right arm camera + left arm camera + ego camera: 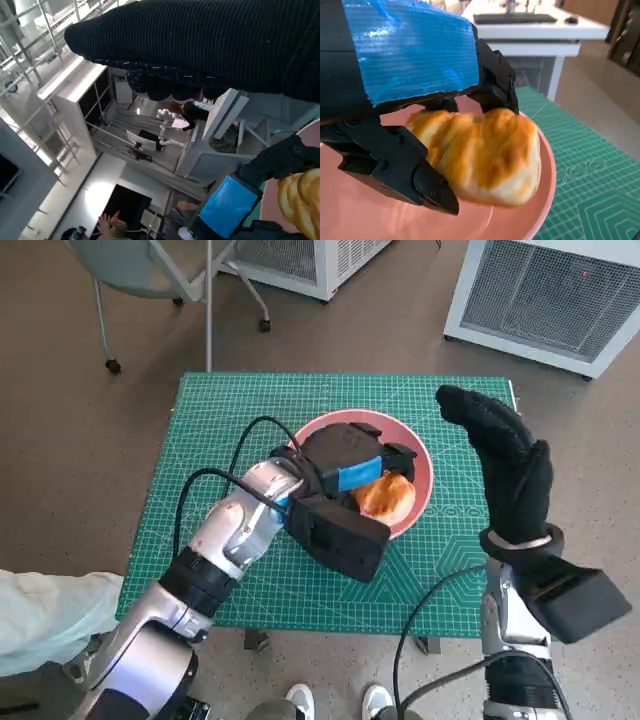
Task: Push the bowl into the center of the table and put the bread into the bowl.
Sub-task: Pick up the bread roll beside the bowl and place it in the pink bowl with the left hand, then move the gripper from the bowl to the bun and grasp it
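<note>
Left robot hand [345,475] is right over the pink bowl [425,475] with the bread [387,496] clamped in its fingers. The left wrist view shows it plainly: black fingers [400,165] pressing the golden roll [485,155] from one side and more from the other, with the bowl's [540,215] pink floor just beneath. Whether the roll's underside already touches the bowl, I can't quite tell; it looks very close.

The right robot hand [505,465] is lifted off the green table [200,570], just beside the bowl's rim, glove fingers together and holding nothing. In its own wrist view the glove [210,45] is a dark band, with the blue-taped hand [227,205] and a corner of bread [302,200] below it.

The bowl sits near the middle of the mat, a little toward the far edge, so the push looks done and this is the drop-off. To do it well, I'd say: ease the roll down until it rests on the bowl's floor, then spread the fingers gently and evenly. The bread looks soft, so a finger dragging could tip it over the rim on the robot's right, which is close. Lift straight up after letting go, no sideways sweep, and keep the right hand clear of the bowl so nothing nudges it.
</note>
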